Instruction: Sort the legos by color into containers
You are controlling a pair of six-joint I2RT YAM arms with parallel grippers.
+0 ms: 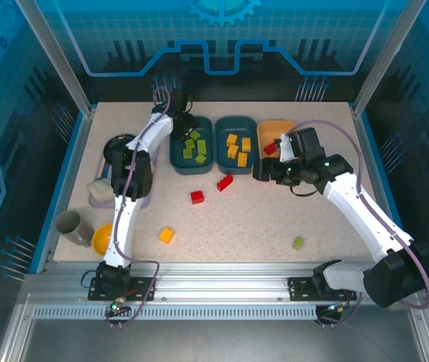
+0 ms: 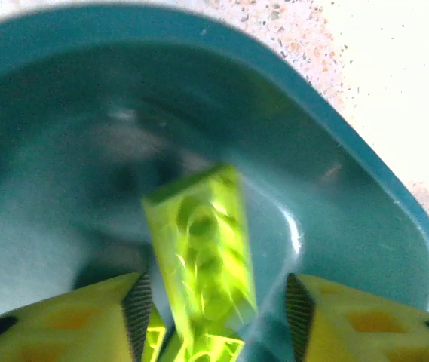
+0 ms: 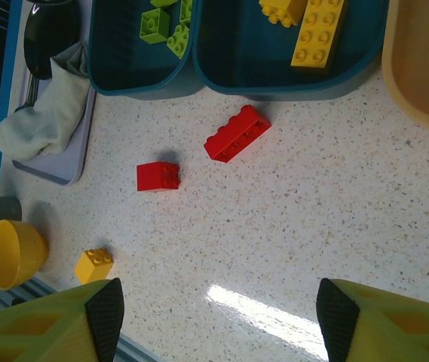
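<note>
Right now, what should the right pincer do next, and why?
Probably lower onto the long red brick and grab it. The right pincer is open and empty, and that brick lies loose on the table, outside the orange tray.

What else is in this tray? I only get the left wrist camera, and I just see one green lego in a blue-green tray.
Observer: From the top camera, that left teal tray holds several more green legos.
Operator: Are any green ones not in a tray?
Observer: Yes, one green lego lies on the table, near the right arm.
Operator: What is that arm doing?
Observer: The right end effector is open and empty. Its camera looks at a long red lego and a small red lego on the table.
</note>
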